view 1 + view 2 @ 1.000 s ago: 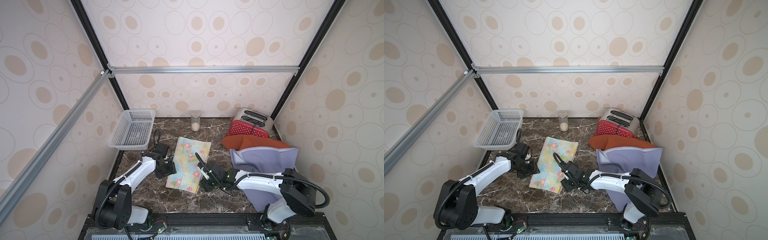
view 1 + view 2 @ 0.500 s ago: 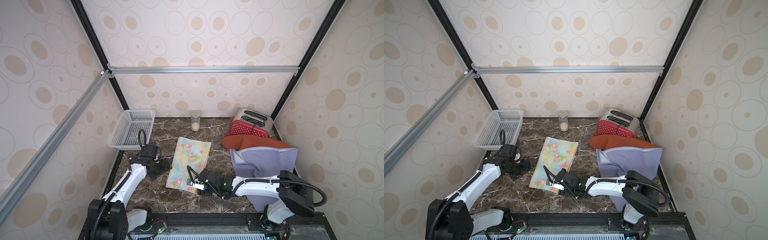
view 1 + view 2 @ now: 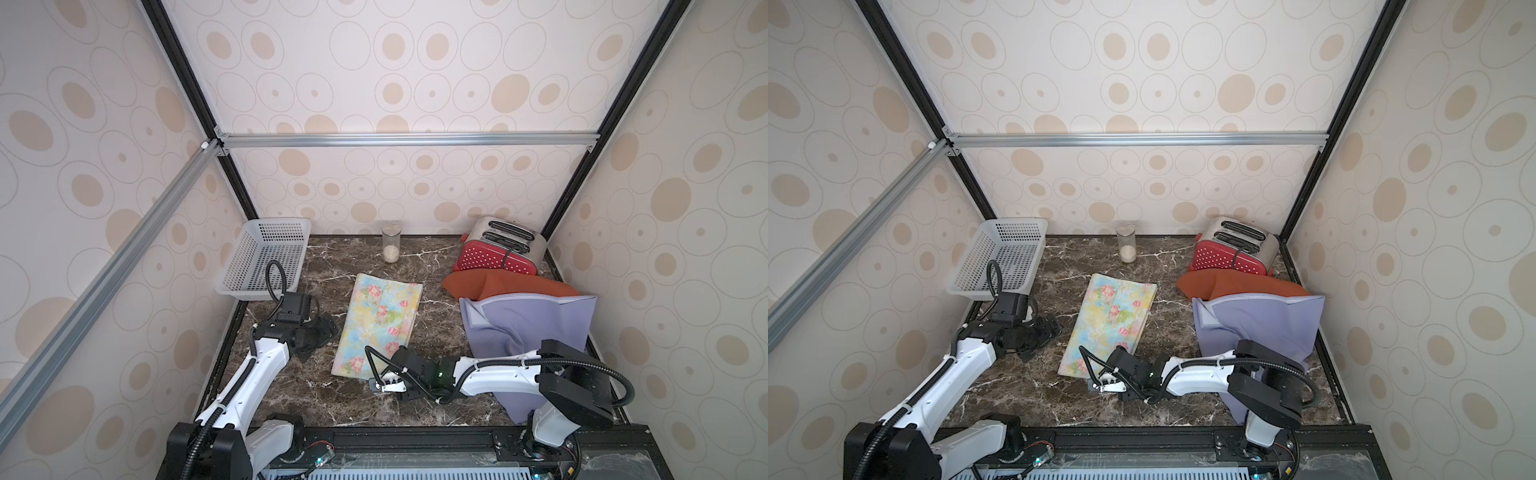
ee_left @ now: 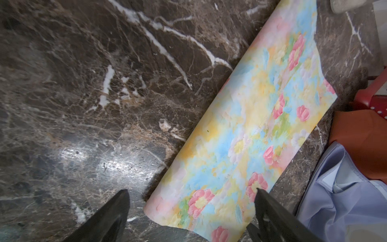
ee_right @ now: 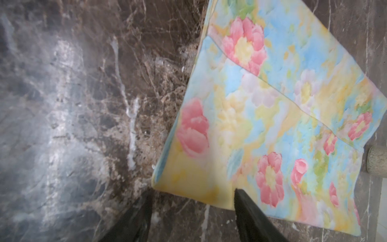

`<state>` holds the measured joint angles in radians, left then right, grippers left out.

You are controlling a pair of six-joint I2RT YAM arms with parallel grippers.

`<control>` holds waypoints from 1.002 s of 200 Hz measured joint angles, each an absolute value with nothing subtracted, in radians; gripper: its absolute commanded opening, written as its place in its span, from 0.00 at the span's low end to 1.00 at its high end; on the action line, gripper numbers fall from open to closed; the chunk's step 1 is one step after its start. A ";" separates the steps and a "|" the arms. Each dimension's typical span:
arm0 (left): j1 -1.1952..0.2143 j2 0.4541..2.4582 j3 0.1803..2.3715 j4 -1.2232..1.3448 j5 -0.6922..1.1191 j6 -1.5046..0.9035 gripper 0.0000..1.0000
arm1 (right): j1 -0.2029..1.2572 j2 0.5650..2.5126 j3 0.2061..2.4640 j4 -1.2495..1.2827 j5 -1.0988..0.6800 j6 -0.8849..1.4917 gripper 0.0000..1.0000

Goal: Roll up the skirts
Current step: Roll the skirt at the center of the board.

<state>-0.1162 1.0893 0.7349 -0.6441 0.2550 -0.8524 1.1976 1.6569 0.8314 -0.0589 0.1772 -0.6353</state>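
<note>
The floral skirt lies flat mid-table, folded into a long strip. At the right, the rust-orange skirt lies partly under the lavender skirt. My left gripper is open just left of the floral strip. In the left wrist view its jaws frame a near corner of the floral skirt. My right gripper is open at the strip's front right corner. The right wrist view shows its jaws empty at the floral skirt's edge.
A white mesh basket stands at the back left. A glass jar is at the back middle and a red toaster at the back right. Patterned walls close in three sides of the dark marble table.
The left gripper opened wider and its arm drew back to the left. The right gripper moved slightly left and toward the front of the table and dipped a little, staying at the strip's near right corner.
</note>
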 measured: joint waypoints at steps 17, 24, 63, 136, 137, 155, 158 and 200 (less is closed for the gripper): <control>-0.116 1.067 0.735 -0.643 0.239 -0.865 0.94 | 1.200 1.668 0.832 -0.052 0.181 -0.639 0.62; -0.115 1.056 0.735 -0.643 0.232 -0.868 0.95 | 1.201 1.671 0.832 -0.040 0.182 -0.641 0.62; -0.113 1.026 0.735 -0.643 0.202 -0.884 0.95 | 1.210 1.706 0.841 0.008 0.190 -0.637 0.43; -0.112 1.026 0.735 -0.644 0.165 -0.890 0.92 | 1.209 1.752 0.890 -0.023 0.166 -0.467 0.01; -0.112 1.026 0.735 -0.644 0.166 -0.890 0.92 | 1.209 1.751 0.891 -0.027 0.162 -0.461 0.00; -0.112 1.026 0.735 -0.643 0.172 -0.890 0.90 | 1.192 1.748 0.913 -0.060 0.119 -0.381 0.00; -0.112 1.025 0.735 -0.643 0.174 -0.891 0.90 | 1.188 1.747 0.918 -0.067 0.109 -0.366 0.00; -0.118 0.986 0.730 -0.620 0.182 -0.905 0.84 | 1.061 1.741 1.004 -0.110 -0.056 -0.130 0.00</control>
<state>-0.1177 0.9859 0.7296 -0.6201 0.1822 -0.9051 1.0607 1.7409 1.0039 -0.1101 -0.0563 -0.1295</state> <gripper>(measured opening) 0.853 0.064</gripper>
